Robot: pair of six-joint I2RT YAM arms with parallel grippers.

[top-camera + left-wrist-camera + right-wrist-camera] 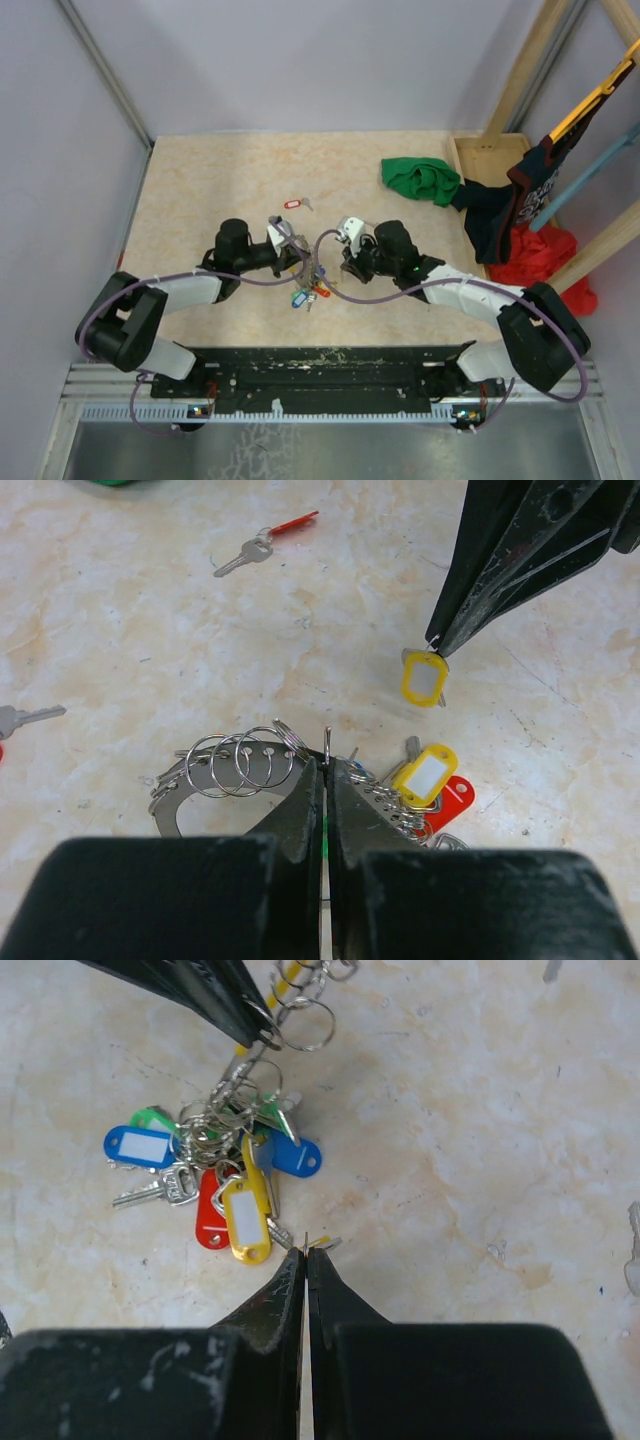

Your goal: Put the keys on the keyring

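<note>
The keyring lies between my two grippers as a bunch of small rings, keys and blue, green, red and yellow tags, seen from above at the keyring. My left gripper is shut on its thin grey ring wire, which stands edge-on at the tips, left gripper. My right gripper is shut on the small ring of a yellow-tagged key, held just above the table right of the bunch, right gripper. A loose silver key lies further off.
A key with a red tag lies beyond the grippers. A green cloth, a wooden box and dark and red clothes crowd the back right. Another key shows at the right wrist view's edge.
</note>
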